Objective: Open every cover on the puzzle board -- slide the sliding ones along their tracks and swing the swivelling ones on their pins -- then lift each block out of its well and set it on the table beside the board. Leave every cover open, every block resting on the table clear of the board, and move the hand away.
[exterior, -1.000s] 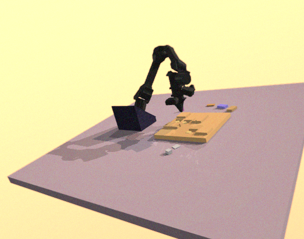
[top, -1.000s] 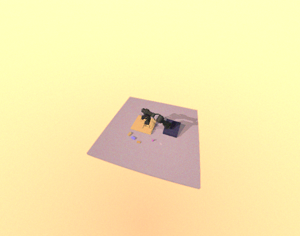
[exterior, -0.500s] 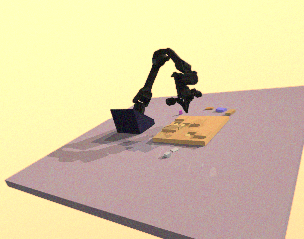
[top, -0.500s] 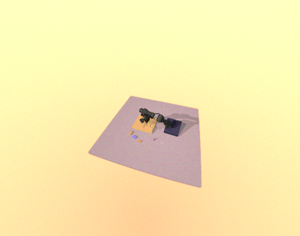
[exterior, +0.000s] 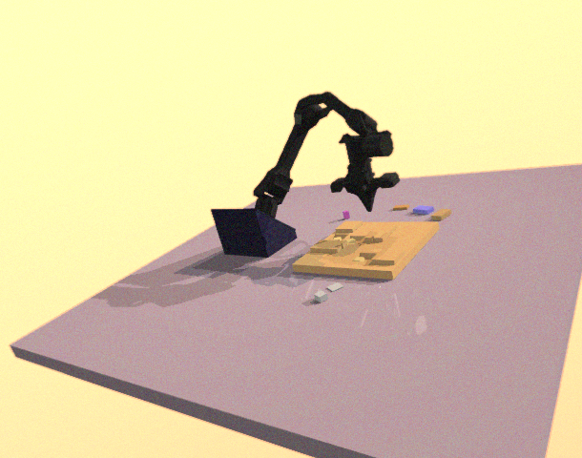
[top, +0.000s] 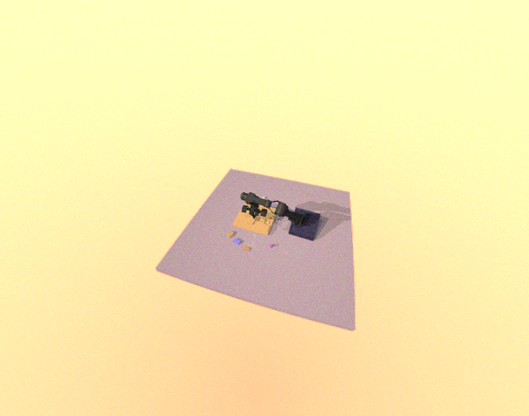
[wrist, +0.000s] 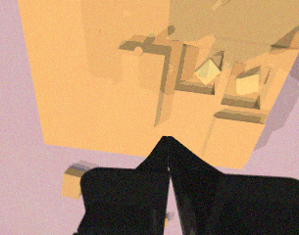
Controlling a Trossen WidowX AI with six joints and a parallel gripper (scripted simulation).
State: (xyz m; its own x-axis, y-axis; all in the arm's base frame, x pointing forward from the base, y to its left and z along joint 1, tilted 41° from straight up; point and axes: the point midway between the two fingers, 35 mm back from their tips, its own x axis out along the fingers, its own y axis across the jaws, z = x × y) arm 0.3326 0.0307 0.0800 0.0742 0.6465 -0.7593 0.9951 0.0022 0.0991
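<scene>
Gripper [top: 254, 217] [exterior: 369, 210] [wrist: 166, 140] is narrow, tips together, nothing held. It points down above the puzzle board [top: 250, 226] [exterior: 412, 237] [wrist: 90, 117], apart from its surface in ext. view.

Board: flat on table [top: 300, 277] [exterior: 429, 369] [wrist: 22, 196]; robot base [top: 307, 230] [exterior: 239, 234] at approx. 3 o'clock of it in top view, 9 o'clock in ext. view.

Wells: wrist view shows two uncovered, upper R, each w/ a pale block inside: one block [wrist: 207, 71] turned cornerwise, the other block [wrist: 248, 84] at its 4 o'clock. Third pale block [exterior: 359, 259] visible in a recess at approx. 6 o'clock of bd. centre, ext. view. Full cover positions: cannot confirm.

Loose items on table, top view, clock from bd. centre: orange-brown piece [top: 231, 234] [exterior: 440, 215] [wrist: 72, 183] at 8; blue piece [top: 237, 241] [exterior: 423, 210] at 7; second orange-brown piece [top: 246, 248] [exterior: 400, 208] near 6; magenta cube [top: 271, 245] [exterior: 345, 215] at 5. All off the bd.

Ext. view, approx. 7 o'clock of bd.: pale grey cube [exterior: 321, 297] and thin pale piece [exterior: 335, 286], adjacent, both off bd.
</scene>
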